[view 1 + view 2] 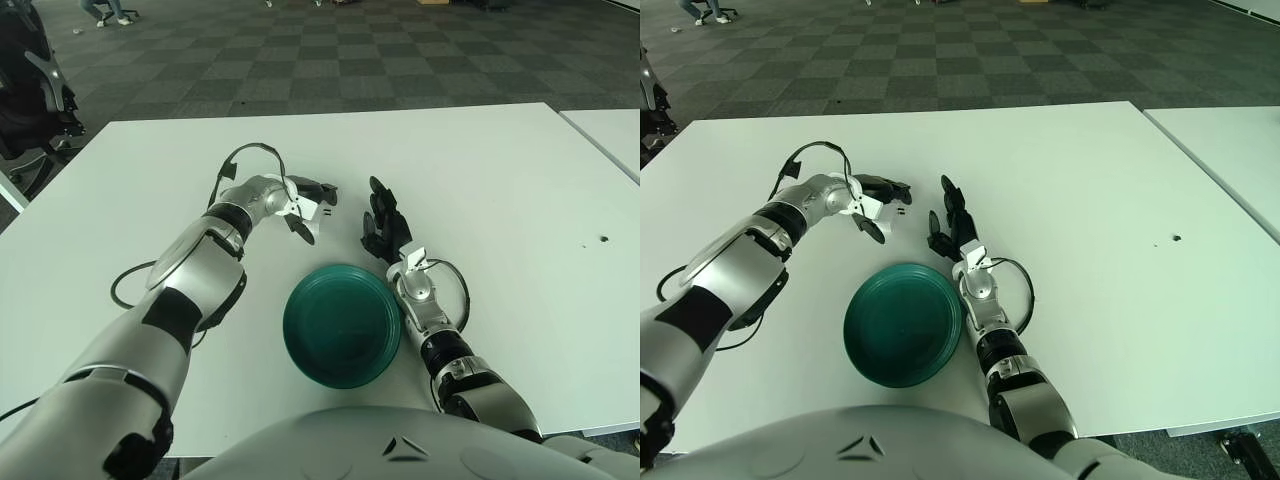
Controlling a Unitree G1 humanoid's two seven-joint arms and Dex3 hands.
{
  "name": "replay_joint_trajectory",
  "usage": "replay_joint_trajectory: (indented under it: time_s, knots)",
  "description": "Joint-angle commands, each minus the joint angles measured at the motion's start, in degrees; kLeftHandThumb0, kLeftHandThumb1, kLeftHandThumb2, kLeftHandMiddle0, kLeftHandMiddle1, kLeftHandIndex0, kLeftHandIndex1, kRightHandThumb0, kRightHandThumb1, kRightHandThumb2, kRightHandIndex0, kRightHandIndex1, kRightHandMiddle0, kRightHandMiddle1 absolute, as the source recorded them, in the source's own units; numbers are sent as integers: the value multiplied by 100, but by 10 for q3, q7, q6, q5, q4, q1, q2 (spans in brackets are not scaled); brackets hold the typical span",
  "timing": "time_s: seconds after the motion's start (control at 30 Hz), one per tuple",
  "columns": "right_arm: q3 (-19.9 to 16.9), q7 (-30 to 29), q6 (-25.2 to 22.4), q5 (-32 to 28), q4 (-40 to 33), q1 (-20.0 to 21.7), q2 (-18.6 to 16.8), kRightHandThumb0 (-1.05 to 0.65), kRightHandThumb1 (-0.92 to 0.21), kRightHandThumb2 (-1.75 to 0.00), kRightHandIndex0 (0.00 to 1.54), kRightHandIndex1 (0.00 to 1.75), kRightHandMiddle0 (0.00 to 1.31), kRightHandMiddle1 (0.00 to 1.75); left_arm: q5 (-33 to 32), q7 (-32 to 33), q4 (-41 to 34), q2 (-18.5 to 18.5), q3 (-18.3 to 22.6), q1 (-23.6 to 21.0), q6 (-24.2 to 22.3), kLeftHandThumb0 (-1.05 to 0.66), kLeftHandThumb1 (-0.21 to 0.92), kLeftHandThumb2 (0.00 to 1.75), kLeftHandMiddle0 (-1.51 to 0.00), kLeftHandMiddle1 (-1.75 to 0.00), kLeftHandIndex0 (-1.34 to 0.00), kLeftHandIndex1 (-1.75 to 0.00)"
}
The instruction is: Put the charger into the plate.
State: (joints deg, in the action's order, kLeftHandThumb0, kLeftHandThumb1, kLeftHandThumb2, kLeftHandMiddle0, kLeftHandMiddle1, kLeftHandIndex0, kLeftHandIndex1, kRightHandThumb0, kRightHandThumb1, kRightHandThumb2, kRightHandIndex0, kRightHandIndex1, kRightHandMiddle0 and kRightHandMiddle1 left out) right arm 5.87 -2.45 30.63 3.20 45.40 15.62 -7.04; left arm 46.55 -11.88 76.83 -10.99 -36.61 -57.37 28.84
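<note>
The left robot hand (305, 205) is open around the white charger (309, 207) on the white surface (500, 180), beyond the green plate (342, 323), ready to grasp it. The right robot hand (385, 228), fingers spread, waits beside the plate

No text, label, brand, number or sign reads on anything in either view.
</note>
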Motion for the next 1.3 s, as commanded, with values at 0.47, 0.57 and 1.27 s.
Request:
replay_joint_trajectory:
  time_s: [0.47, 0.57, 1.27]
  knots:
    - [-51, 7, -82, -36, -1, -194, 34, -74, -92, -76, 0, 0, 0, 18, 103, 269, 35, 18, -110, 112, -144, -93, 92, 19, 0, -119, -7, -147]
    - [-58, 18, -82, -41, -26, -211, 42, -72, -92, -75, 0, 0, 0, 18, 103, 288, 40, 22, -116, 135, -159, -80, 90, 15, 0, -131, -8, -155]
    - [-167, 30, -188, -80, -281, -363, 102, -70, -92, -68, 9, 2, 0, 34, 110, 339, 44, 35, -154, 176, -210, 0, 15, 139, -76, -138, -67, -174]
